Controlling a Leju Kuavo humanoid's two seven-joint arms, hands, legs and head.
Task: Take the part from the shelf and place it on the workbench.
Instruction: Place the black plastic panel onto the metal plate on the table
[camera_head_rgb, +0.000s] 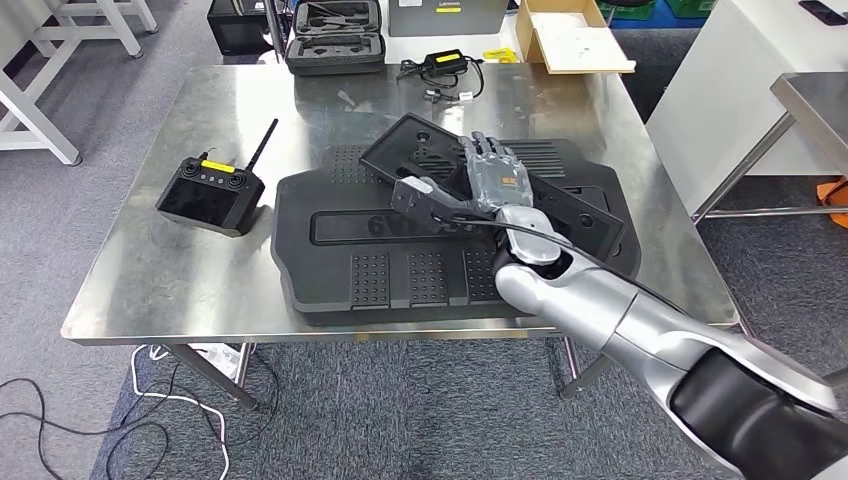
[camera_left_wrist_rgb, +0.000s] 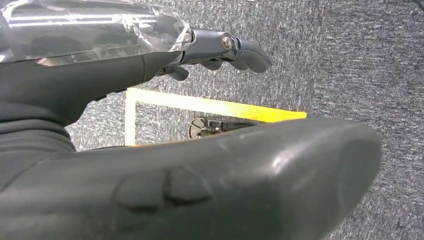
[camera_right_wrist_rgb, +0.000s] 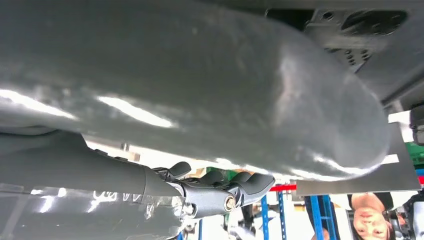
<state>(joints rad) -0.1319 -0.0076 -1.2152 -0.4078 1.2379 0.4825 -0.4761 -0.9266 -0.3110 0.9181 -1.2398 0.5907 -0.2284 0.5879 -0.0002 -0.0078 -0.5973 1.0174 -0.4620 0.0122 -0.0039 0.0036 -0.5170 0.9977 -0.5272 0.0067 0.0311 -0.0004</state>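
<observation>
Silver and black, the right arm (camera_head_rgb: 640, 330) came in from below, and its right hand (camera_head_rgb: 497, 178) lay palm-down, fingers stretched flat, on a slim black part (camera_head_rgb: 420, 145). Whether the thumb gripped underneath could not be told. That part rested tilted across a bigger black moulded panel (camera_head_rgb: 400, 270), and both lay on the steel workbench (camera_head_rgb: 140, 280). A handheld controller (camera_head_rgb: 212, 195) with its antenna up sat on the bench left of the panel, apart from it.

At the far edge an open black case (camera_head_rgb: 335, 40) showed a shaped foam lining, with nothing clearly in it; a charger with cable (camera_head_rgb: 445, 68) lay beside it. An open cardboard box (camera_head_rgb: 570, 35) stood to the right, contents unclear.

Over grey carpet with yellow tape (camera_left_wrist_rgb: 210, 107), the left hand (camera_left_wrist_rgb: 220, 50) hung with fingers loosely curled, holding nothing.
</observation>
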